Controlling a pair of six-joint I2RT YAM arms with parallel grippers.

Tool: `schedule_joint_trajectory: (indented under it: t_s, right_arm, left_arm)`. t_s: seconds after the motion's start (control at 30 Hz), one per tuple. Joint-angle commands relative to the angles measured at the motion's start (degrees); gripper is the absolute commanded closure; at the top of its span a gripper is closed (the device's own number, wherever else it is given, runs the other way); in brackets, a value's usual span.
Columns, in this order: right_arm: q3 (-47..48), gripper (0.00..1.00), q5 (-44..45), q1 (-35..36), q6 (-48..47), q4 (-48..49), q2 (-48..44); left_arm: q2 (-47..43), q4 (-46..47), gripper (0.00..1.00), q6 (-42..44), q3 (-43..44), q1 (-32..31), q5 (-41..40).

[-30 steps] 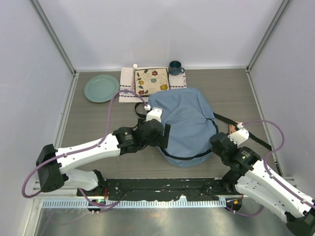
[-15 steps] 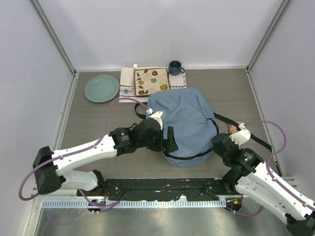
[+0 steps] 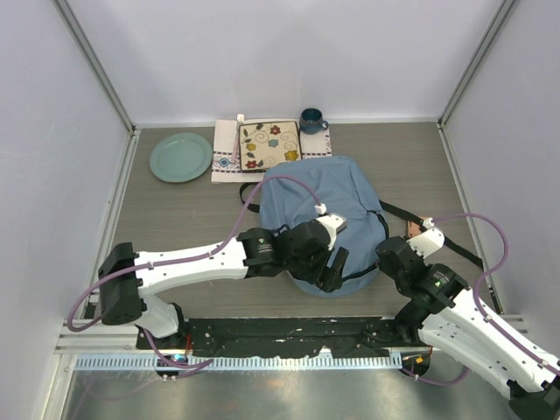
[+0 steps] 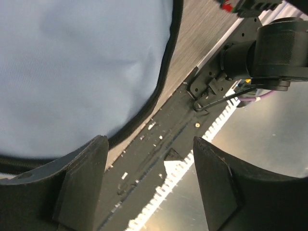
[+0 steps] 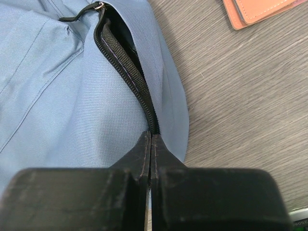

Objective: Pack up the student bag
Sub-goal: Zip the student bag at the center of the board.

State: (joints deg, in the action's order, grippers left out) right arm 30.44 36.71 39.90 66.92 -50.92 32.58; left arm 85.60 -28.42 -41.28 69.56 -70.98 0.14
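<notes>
The student bag (image 3: 328,197) lies on the bench (image 3: 175,219), in the middle of the frame. The left end effector (image 3: 336,268) is open over its lower edge and holds nothing. The right end effector (image 5: 150,139) is closed, pinching the bag's zipper edge.

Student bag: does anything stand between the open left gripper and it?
Nothing visible does. The left gripper hangs open at the student bag's near edge, with no object between its fingers and the blue fabric.
</notes>
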Motion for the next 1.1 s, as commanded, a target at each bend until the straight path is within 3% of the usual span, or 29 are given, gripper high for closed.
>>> schedule_joint_trajectory:
  t_s: [0.0,0.2,0.5,0.6,0.73,0.83,1.07]
  right_arm:
    - [0.7,0.99,1.2,-0.1,-1.0,2.0,-0.7]
    - [0.6,0.99,1.0,-0.1,-0.9,2.1,-1.0]
    - [0.5,0.99,0.9,-0.1,-0.5,2.2,-1.0]
    - [0.3,0.99,0.7,-0.1,-0.4,2.2,-1.1]
    - [0.1,0.99,0.7,-0.1,-0.1,2.3,-1.0]
    - [0.0,0.99,0.6,0.0,-0.1,2.5,-0.9]
    - [-0.3,0.99,0.4,-0.1,0.3,3.5,-0.8]
  left_arm:
    - [3.9,-4.4,0.25,16.1,6.5,-0.8,-4.9]
    - [8.8,-6.6,0.28,23.5,8.9,-2.2,-4.1]
    - [10.1,-4.1,0.46,25.8,7.3,-3.2,-6.6]
    - [10.3,-4.2,0.57,26.4,7.0,-3.3,-7.0]
    - [10.8,-4.4,0.87,26.5,6.8,-3.5,-8.3]
    - [11.3,-3.8,1.00,26.4,6.7,-3.7,-9.1]
    - [12.9,-3.1,1.00,26.0,7.2,-4.3,-16.2]
